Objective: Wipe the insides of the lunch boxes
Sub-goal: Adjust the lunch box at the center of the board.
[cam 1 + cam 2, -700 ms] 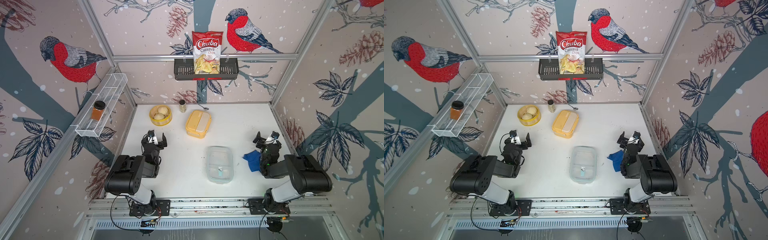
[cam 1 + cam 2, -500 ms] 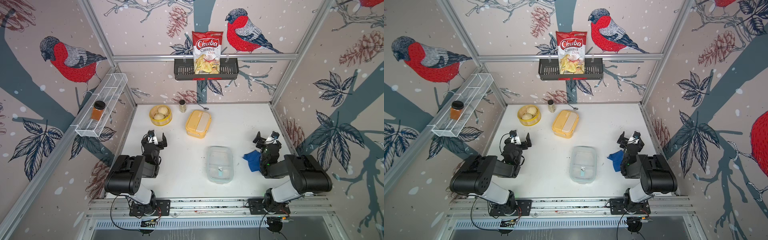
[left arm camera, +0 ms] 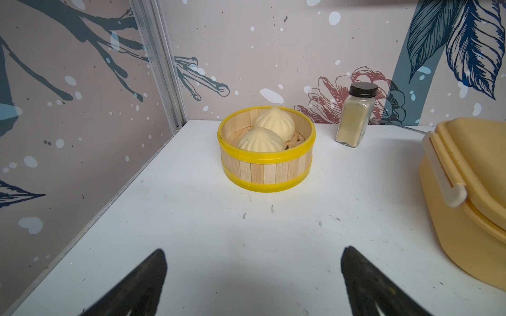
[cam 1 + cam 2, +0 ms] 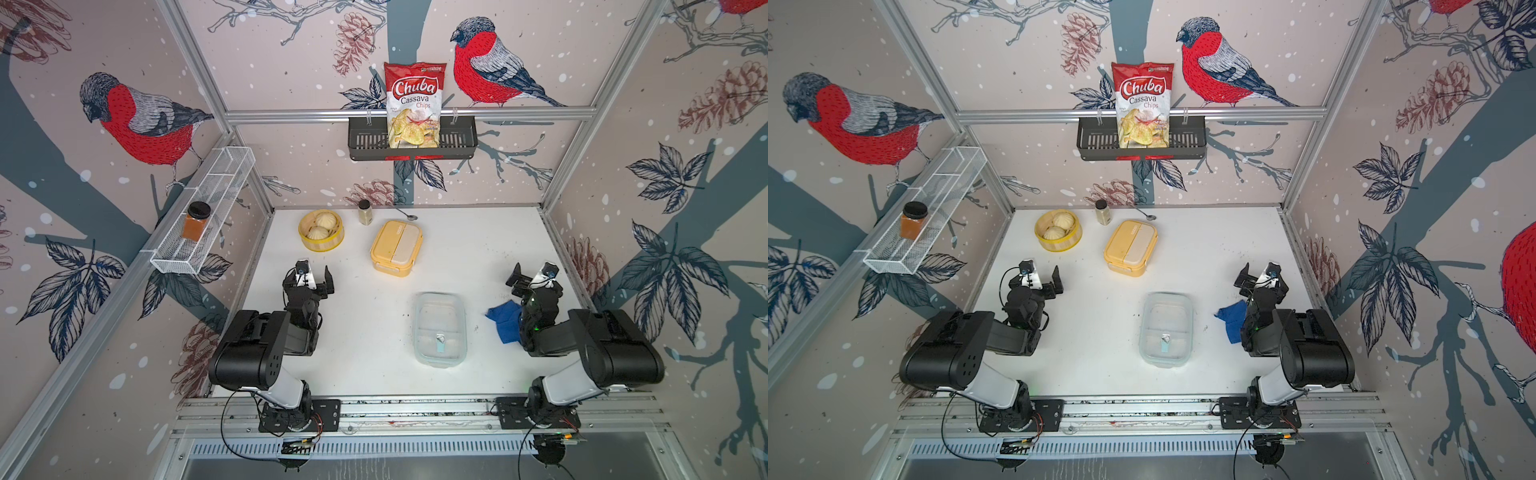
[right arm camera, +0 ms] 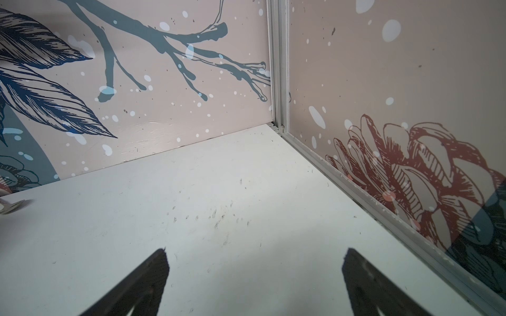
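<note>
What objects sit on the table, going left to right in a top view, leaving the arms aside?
steamer basket → spice jar → yellow lunch box → clear lunch box → blue cloth

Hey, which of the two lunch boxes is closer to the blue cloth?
The clear lunch box, lying beside the blue cloth toward the front. The yellow lunch box sits farther back, by the steamer basket.
</note>
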You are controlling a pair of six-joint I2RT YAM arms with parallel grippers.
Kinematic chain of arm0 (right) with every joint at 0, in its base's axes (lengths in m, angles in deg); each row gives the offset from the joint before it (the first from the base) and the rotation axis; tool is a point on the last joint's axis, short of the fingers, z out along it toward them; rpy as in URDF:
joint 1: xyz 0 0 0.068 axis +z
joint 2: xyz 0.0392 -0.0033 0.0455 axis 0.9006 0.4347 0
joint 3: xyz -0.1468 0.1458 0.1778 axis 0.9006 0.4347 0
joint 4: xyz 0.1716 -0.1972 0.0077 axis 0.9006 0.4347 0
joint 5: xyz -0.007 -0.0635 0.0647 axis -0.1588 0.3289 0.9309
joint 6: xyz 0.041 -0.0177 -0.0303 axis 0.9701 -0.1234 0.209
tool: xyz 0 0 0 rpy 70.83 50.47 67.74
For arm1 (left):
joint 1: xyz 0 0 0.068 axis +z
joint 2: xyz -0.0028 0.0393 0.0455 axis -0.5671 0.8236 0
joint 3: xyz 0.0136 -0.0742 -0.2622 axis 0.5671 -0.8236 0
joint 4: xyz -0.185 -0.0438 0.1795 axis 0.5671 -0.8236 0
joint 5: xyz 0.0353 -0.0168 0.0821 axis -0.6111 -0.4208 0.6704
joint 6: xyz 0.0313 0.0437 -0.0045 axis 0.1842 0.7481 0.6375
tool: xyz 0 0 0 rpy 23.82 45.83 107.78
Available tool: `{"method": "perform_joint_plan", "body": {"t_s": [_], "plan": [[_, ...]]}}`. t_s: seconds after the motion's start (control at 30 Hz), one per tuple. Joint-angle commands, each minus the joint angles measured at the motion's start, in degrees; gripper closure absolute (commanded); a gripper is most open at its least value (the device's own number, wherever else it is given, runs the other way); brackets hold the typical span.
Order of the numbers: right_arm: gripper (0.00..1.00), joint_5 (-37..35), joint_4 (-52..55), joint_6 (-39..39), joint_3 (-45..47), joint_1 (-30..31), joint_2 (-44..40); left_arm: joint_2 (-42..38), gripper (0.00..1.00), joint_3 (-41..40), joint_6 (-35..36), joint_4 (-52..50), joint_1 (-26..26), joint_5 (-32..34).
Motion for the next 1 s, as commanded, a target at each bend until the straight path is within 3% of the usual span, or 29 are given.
{"method": "perform_joint_plan", "body": {"t_s": [0.0, 0.13, 0.23, 0.3, 0.43, 0.57, 0.77, 0.87, 0.97], "plan": [[0.0, -0.2, -2.0, -0.5, 0.0, 0.1, -0.2, -0.1, 0.02, -0.1, 0.4, 3.2, 0.0, 0.1], [0.0, 0.4, 2.0, -1.4, -1.0, 0.4, -3.7, -3.4, 0.02, 1.9, 0.4, -2.7, -1.2, 4.3], [0.0, -0.2, 19.3, -1.3, -6.9, 1.7, -11.2, -11.3, 0.02, 11.4, -1.1, -26.2, -6.0, 13.9], [0.0, 4.1, 32.8, 2.6, -11.4, 2.1, -15.8, -15.2, 0.02, 17.1, -3.3, -38.6, -8.6, 10.5], [0.0, 14.6, 44.4, 11.1, -14.1, 3.3, -23.0, -25.3, 0.02, 17.7, -13.8, -49.0, -14.2, 4.6], [0.0, 26.8, 50.2, 17.2, -13.1, 5.6, -26.7, -35.4, 0.03, 16.5, -23.7, -59.7, -21.6, 6.0], [0.0, 39.1, 60.9, 22.6, -12.0, 8.3, -28.5, -41.4, 0.02, 13.9, -41.7, -73.8, -34.4, 3.6], [0.0, 40.5, 61.7, 24.1, -9.8, 11.2, -30.2, -43.2, 0.02, 11.4, -51.2, -75.6, -41.7, 3.8], [0.0, 35.8, 64.8, 25.2, -8.5, 14.1, -31.1, -42.4, 0.01, 8.9, -61.0, -75.1, -50.3, 5.7]]}}
